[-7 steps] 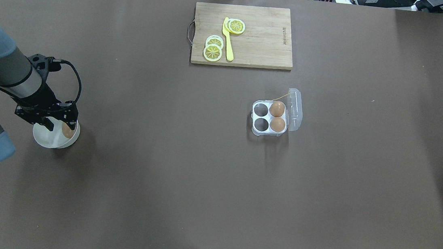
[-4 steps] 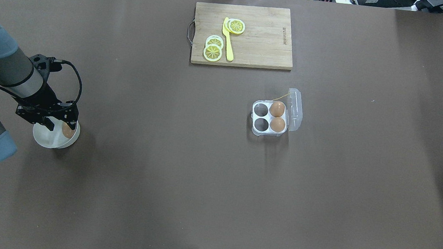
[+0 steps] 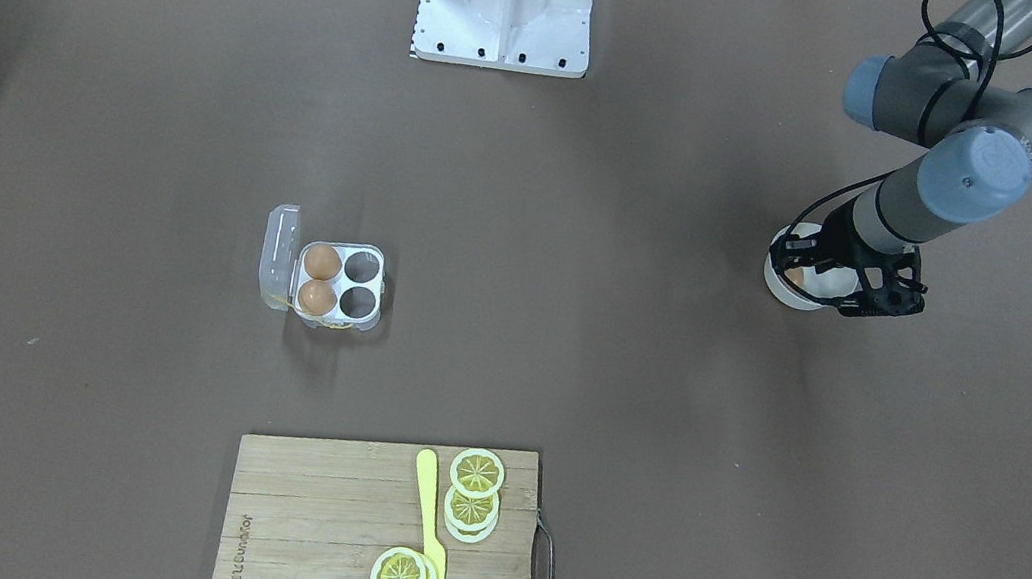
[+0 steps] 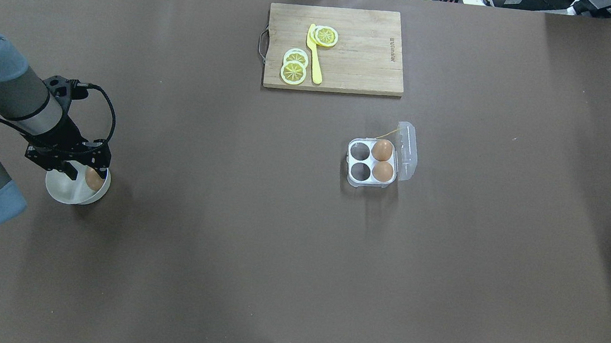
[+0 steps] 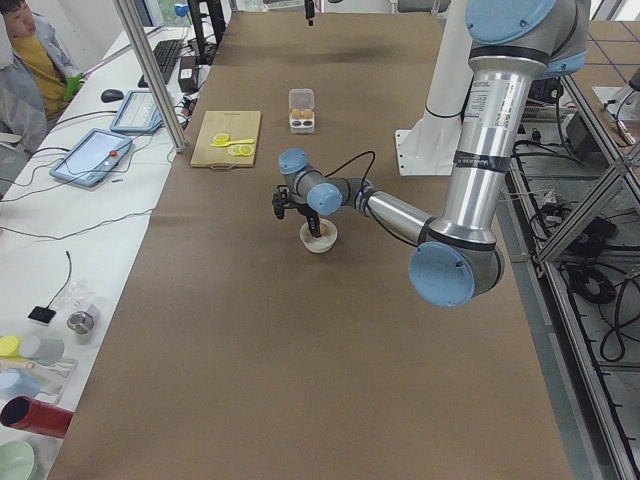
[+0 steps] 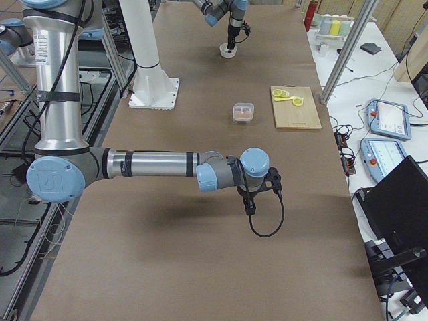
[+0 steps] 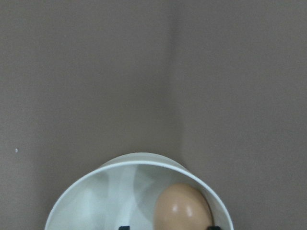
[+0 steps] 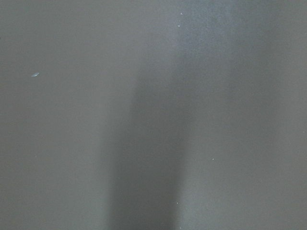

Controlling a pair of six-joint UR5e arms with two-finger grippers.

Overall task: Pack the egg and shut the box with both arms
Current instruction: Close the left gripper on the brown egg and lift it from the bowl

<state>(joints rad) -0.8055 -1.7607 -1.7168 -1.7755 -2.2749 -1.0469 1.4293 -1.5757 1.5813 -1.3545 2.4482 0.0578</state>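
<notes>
While the left gripper (image 4: 85, 173) hangs partly open, the egg (image 4: 93, 178) sits between its fingers (image 4: 69, 172).
Egg and fingers are inside the white bowl (image 4: 60, 188) near the left edge of the table (image 4: 276, 247).

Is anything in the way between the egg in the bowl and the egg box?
Nothing visible. Only bare table lies between the egg, in its white bowl, and the box. The lid is open, and the two empty cells face the bowl's side.
</notes>
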